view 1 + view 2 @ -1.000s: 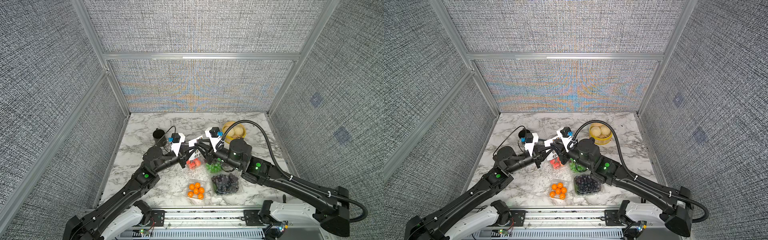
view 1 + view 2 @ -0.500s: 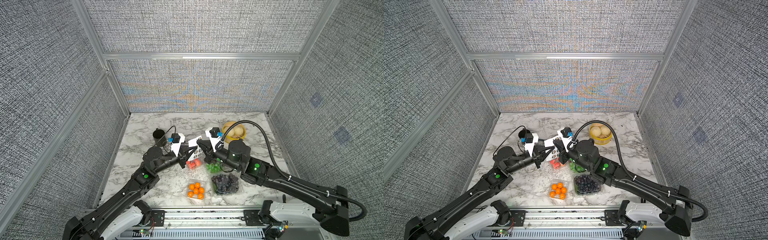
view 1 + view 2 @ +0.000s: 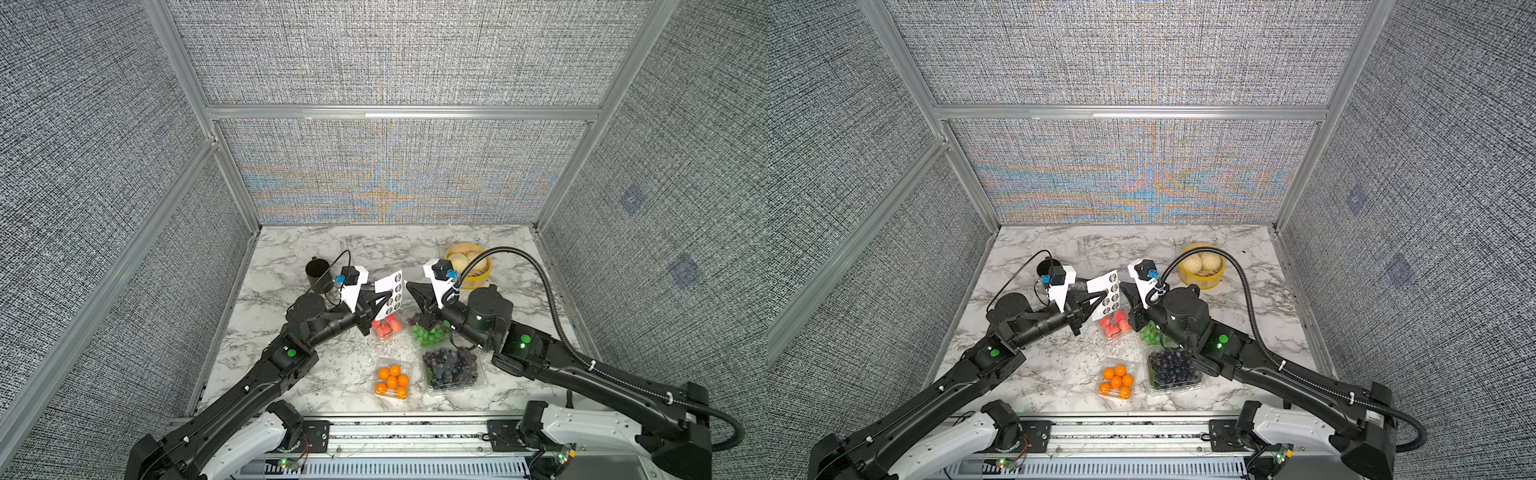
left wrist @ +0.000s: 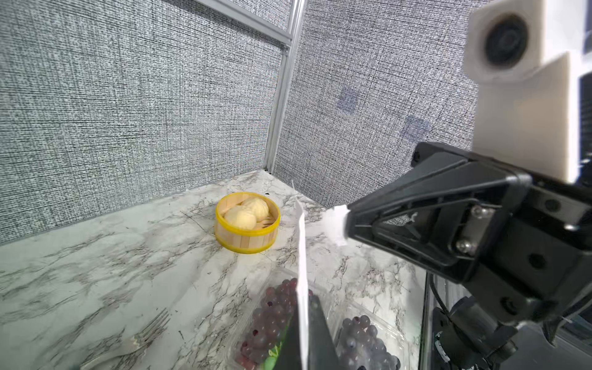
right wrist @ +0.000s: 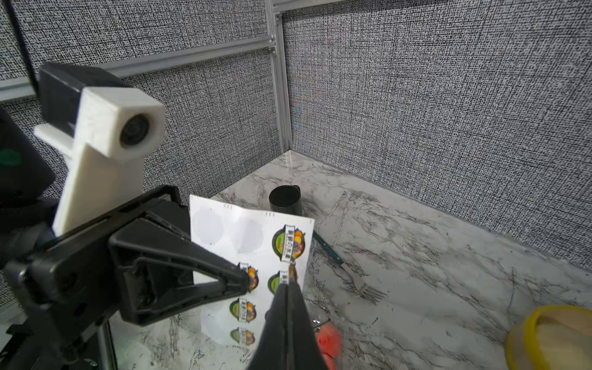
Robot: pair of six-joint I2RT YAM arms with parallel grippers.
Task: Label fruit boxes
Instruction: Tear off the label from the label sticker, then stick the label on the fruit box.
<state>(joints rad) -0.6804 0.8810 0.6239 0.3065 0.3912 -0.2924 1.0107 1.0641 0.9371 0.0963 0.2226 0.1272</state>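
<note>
**A:** Quick check, what's each gripper doing?

**B:** The left gripper (image 3: 390,296) is clamped tight on the sticker sheet (image 3: 388,284) and holds it up off the marble table (image 3: 332,374). The right gripper (image 5: 288,280) is pinched fully closed too, with its tips right at a sticker (image 5: 275,283) by the sheet's edge. Can't tell if it's actually got hold of it.

**A:** And the fruit boxes?

**B:** All four are on the table between the arms. The strawberry box (image 3: 386,326) sits beside the green grape box (image 3: 428,334). The orange ball box (image 3: 392,380) and purple grape box (image 3: 453,368) are closer to the robot's base. The black cup (image 3: 316,270) and the steamer (image 3: 484,276) sit further back.
</note>
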